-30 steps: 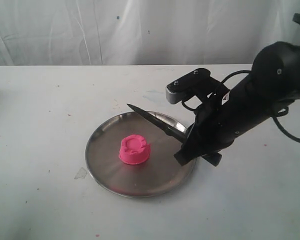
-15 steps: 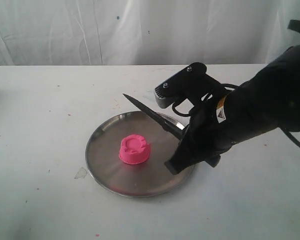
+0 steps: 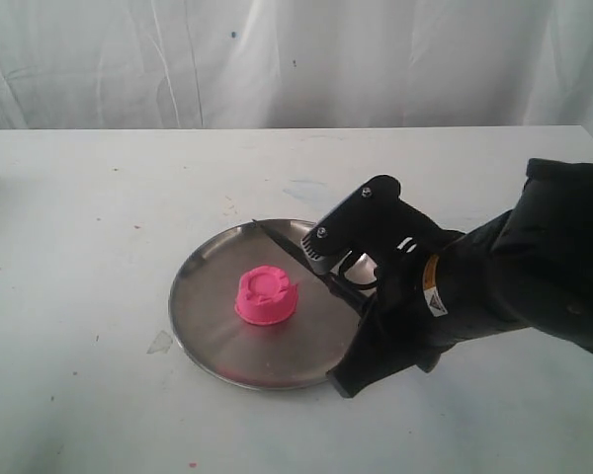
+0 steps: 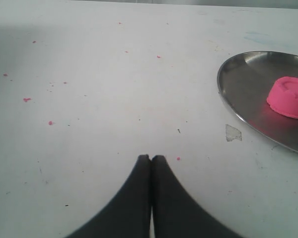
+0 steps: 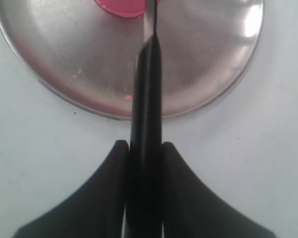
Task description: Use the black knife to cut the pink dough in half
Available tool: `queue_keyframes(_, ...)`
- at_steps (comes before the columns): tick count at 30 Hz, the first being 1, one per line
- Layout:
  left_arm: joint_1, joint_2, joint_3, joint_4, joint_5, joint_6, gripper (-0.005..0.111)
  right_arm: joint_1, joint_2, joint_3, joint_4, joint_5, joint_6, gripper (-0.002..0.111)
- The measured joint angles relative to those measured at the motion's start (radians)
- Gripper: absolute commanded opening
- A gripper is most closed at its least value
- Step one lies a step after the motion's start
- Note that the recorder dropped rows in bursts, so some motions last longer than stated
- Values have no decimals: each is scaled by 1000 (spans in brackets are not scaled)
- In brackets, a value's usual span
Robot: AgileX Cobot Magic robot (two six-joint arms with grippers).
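Creased white cloth backdrop [image 3: 277, 59], scuffed white tabletop [image 3: 79, 247], scattered pink specks [image 4: 27, 99]

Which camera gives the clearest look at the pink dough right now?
The exterior view: the pink dough sits whole, ridged top visible, on the metal plate. The left wrist view crops the dough at the picture's edge; the right wrist view catches only a sliver beyond the black knife.

round steel plate [image 3: 206, 314] on white table [image 3: 79, 247] | white curtain [image 3: 277, 59] behind

Right pincer [image 5: 144, 145] clamps the black knife [image 5: 145, 89], arm angled low; left pincer [image 4: 151, 157] jaws pressed together
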Motion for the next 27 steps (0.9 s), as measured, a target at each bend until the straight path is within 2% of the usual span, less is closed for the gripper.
queue_keyframes(8,0,0,0,0,0,0,0,0,0,2,-1,-53,0,0)
queue_keyframes(19,0,0,0,-6,0,-3,0,0,0,2,-2,-29,2,0)
queue_keyframes(21,0,0,0,-60,0,-34,0,0,0,2,-2,-26,2,0)
queue_keyframes(25,0,0,0,-310,-7,-163,0,0,0,2,-2,-19,2,0)
queue_keyframes(27,0,0,0,-385,-14,-186,0,0,0,2,-2,-17,2,0)
